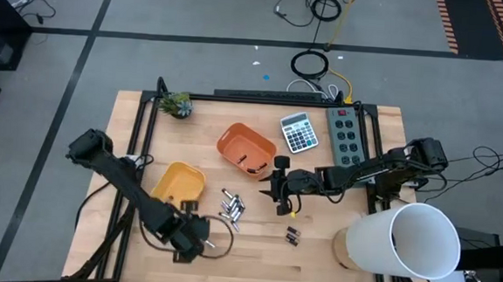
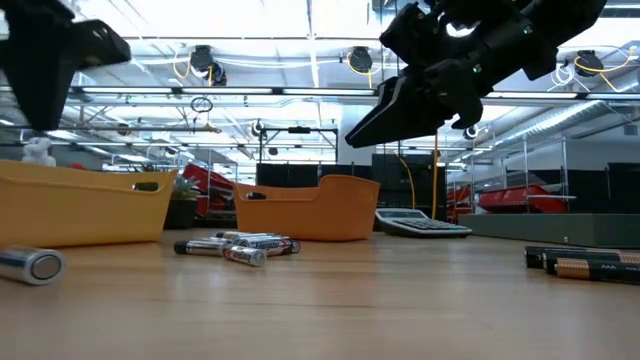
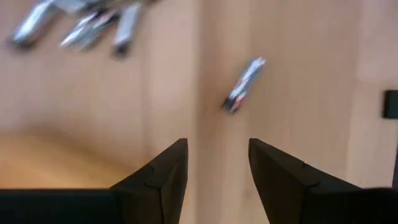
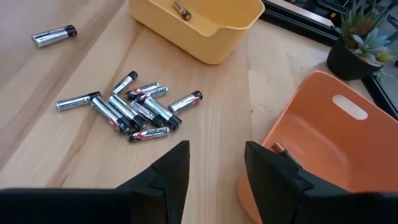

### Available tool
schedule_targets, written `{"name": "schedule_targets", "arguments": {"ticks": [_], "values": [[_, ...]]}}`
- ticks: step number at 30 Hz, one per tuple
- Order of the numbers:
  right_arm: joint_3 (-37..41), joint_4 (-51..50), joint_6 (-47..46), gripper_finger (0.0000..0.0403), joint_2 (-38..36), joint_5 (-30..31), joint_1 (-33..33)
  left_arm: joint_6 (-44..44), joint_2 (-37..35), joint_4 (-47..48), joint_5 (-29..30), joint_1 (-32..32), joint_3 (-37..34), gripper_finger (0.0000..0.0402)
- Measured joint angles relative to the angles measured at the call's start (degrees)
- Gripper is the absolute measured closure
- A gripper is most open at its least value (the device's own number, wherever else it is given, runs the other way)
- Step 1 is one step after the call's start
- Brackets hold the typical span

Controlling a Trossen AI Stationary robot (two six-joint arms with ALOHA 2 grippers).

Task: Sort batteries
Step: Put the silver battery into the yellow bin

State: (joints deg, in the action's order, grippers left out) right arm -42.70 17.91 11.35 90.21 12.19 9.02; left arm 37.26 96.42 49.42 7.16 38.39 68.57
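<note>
A pile of silvery batteries lies on the wooden table, also seen in the right wrist view. One silvery battery lies alone just ahead of my left gripper, which hovers open over the table's near left part, pointing down. Three dark batteries lie to the right of the pile. My right gripper hangs open above the table's middle, between the pile and the orange bin. A yellow bin holds a coppery-ended battery.
A calculator and a power strip lie at the far right. A small potted plant stands at the far left. A large white roll stands on the near right corner. Bare wood stretches along the near edge.
</note>
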Motion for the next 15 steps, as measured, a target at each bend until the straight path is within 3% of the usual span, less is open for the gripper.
{"name": "schedule_targets", "arguments": {"ticks": [7,15], "values": [[0.00,-0.27,-0.02,0.0257,0.00,0.00,-0.37,-3.57,4.98,-9.22,0.03,0.37,-0.01,0.0222],[0.00,-0.68,-0.42,0.0257,0.00,0.00,-0.35,-7.61,9.07,-11.01,0.63,0.51,-0.01,0.0222]]}}
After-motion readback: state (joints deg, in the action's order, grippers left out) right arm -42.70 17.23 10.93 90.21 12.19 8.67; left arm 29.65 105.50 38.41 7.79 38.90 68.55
